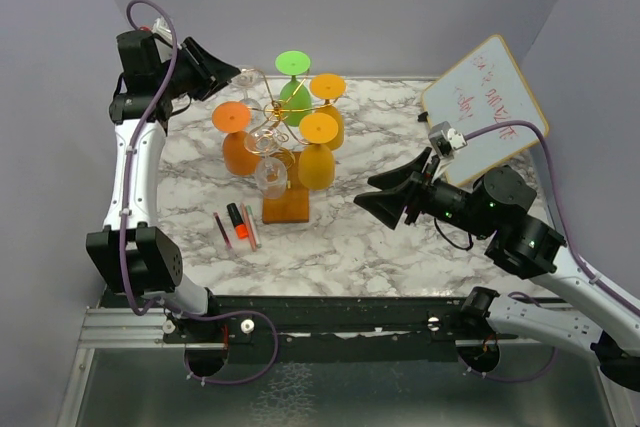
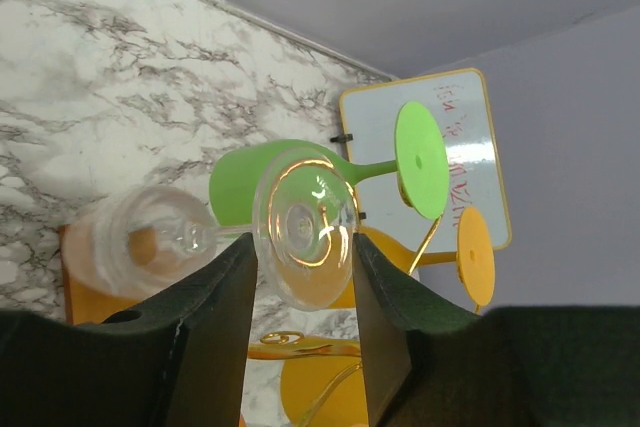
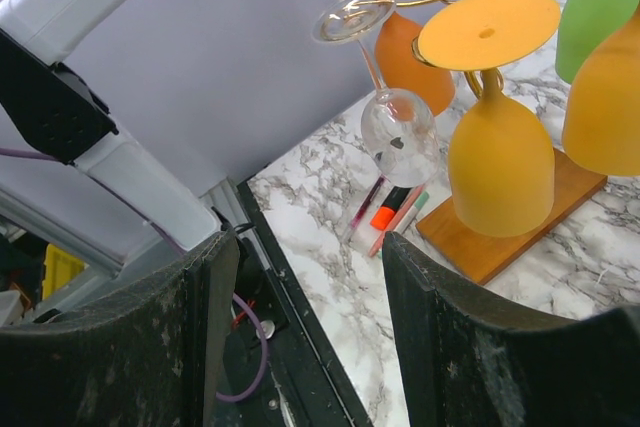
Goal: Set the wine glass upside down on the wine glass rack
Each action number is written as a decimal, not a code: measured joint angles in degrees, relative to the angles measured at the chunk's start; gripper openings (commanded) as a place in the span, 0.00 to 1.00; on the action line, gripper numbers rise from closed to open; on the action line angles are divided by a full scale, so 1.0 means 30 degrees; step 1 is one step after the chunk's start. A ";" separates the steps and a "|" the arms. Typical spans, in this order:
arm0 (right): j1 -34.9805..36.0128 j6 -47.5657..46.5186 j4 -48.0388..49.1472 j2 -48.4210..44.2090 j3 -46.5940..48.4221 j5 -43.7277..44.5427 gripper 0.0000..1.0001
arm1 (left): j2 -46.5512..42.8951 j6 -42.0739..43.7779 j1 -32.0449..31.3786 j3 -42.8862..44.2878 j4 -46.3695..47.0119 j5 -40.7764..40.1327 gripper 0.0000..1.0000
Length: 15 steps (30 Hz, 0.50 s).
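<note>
The wine glass rack (image 1: 285, 205) is a gold wire stand on an orange-brown wooden base at the table's middle. A clear wine glass (image 1: 270, 173) hangs upside down and tilted from a front arm, and it also shows in the right wrist view (image 3: 398, 135). Another clear glass's foot (image 2: 305, 227) shows beyond the left fingers. My left gripper (image 1: 235, 72) is open and empty, raised at the rack's back left, close to that glass. My right gripper (image 1: 366, 191) is open and empty, to the right of the rack and pointing at it.
Orange (image 1: 237, 147), green (image 1: 294, 95) and two yellow (image 1: 318, 159) glasses hang upside down on the rack. Several markers (image 1: 238, 225) lie front left of the base. A whiteboard (image 1: 485, 107) leans at the back right. Purple walls close in on three sides.
</note>
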 measured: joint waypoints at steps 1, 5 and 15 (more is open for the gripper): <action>0.0000 -0.0015 -0.0015 0.0000 0.0000 0.0000 0.65 | -0.0109 0.0342 0.0000 0.0124 -0.0437 -0.0393 0.47; 0.0000 -0.0022 -0.0262 0.0000 0.0000 0.0233 0.65 | -0.0546 0.1231 0.0000 0.0160 -0.1523 -0.1348 0.51; 0.0000 0.0291 -0.1392 -0.0517 0.0000 0.2922 0.64 | -0.1668 0.3213 0.0000 0.0554 -0.3898 -0.3628 0.64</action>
